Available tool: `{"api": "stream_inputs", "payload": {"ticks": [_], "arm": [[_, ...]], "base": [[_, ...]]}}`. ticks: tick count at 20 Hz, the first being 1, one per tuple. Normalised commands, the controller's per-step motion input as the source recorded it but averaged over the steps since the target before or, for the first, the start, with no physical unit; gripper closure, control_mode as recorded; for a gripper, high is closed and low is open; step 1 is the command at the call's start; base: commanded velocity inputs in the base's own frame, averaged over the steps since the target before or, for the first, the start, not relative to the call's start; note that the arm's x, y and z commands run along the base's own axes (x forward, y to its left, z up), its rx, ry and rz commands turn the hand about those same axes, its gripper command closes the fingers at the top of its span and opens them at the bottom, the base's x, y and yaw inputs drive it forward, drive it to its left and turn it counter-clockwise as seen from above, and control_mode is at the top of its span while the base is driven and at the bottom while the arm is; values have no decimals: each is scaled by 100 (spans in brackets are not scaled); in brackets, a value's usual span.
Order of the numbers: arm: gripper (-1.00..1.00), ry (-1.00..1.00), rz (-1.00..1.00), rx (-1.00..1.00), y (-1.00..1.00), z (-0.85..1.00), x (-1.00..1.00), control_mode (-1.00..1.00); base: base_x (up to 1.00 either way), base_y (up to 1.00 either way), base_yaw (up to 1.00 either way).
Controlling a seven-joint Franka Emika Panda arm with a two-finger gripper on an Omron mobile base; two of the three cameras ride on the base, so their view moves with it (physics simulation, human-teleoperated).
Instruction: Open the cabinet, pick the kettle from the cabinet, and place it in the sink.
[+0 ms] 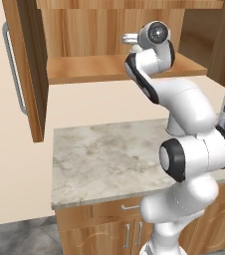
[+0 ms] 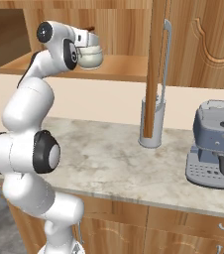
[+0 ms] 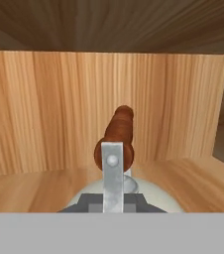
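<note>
The wall cabinet (image 1: 27,69) stands open, its left door swung out with a long silver handle (image 1: 12,69). Its right door (image 2: 157,69) shows edge-on. My arm reaches onto the cabinet shelf (image 1: 84,69). The cream-white kettle (image 2: 90,58) sits right under the hand at the shelf's front. My gripper (image 3: 112,204) is shut on the kettle's upright silver handle bracket (image 3: 112,168), below the reddish-brown grip (image 3: 118,131). Whether the kettle's base touches the shelf, I cannot tell. The sink is out of view.
A grey cylindrical canister (image 2: 151,126) stands on the marble counter (image 1: 109,159) under the right door's edge. A grey coffee machine (image 2: 215,144) sits further right. Base cabinets with short handles (image 1: 132,234) run below the counter.
</note>
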Motion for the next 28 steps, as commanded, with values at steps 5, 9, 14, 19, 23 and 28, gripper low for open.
{"api": "stream_inputs", "payload": {"ticks": [5, 9, 14, 19, 23, 28], "arm": [[100, 0, 0, 0, 4, 0, -51, -100], [100, 0, 0, 0, 4, 0, -59, -100], [100, 0, 0, 1, 2, 0, -58, -100], [100, 0, 0, 2, 0, 0, -60, -100], [100, 0, 0, 2, 2, 0, -66, -100], [100, 0, -1, 1, 5, 0, -64, -100]], "base": [[0, 0, 0], [0, 0, 0], [0, 0, 0], [0, 0, 0], [0, 0, 0], [0, 0, 0]]}}
